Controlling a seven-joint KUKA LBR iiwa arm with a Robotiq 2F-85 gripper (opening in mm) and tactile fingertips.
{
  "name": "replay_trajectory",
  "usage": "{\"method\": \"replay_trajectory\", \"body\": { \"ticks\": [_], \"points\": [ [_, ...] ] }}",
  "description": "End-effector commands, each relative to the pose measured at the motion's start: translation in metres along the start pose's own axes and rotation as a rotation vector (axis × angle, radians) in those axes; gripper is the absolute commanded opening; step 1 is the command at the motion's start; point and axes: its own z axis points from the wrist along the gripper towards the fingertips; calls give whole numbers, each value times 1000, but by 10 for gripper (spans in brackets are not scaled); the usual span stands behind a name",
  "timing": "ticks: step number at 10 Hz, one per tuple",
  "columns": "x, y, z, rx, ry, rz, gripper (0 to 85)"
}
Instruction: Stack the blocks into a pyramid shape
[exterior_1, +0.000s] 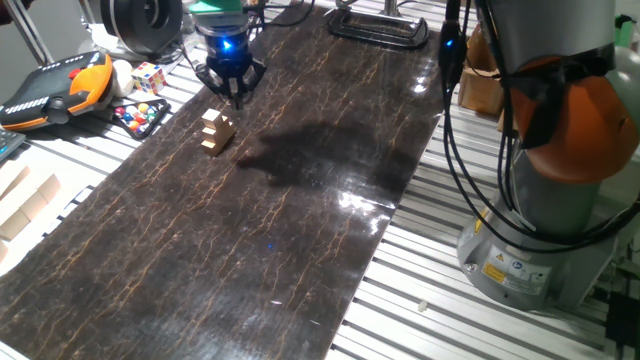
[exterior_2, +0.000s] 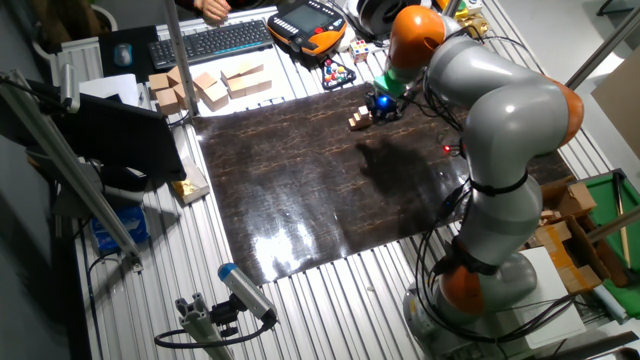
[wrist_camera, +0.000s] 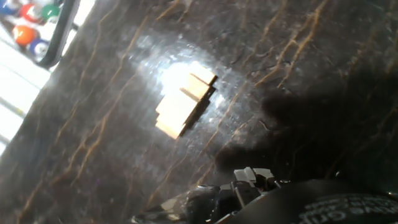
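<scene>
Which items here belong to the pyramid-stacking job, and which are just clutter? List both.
Job:
- stepped stack of tan cubes
- gripper, above the mat beside the stack

Clutter:
- puzzle cube
- tray of small billiard balls
- orange teach pendant
- larger pale wooden blocks
- keyboard

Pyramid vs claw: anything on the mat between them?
Nothing. In one fixed view the claw hangs just behind the pyramid, with only bare dark mat in the short gap. The hand view agrees: bare mat around the stack.

light-tan blocks (exterior_1: 216, 131), dark brown gold-veined mat (exterior_1: 260, 240), orange pendant (exterior_1: 60, 88)
</scene>
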Motion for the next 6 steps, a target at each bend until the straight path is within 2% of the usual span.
{"method": "replay_trajectory", "body": {
  "ticks": [1, 3, 4, 6],
  "points": [
    [3, 1, -1, 4, 9, -188, 7],
    [9, 0, -3, -7, 14, -231, 7],
    [10, -1, -4, -16, 25, -246, 7],
    [9, 0, -3, -13, 21, -266, 7]
  ]
}}
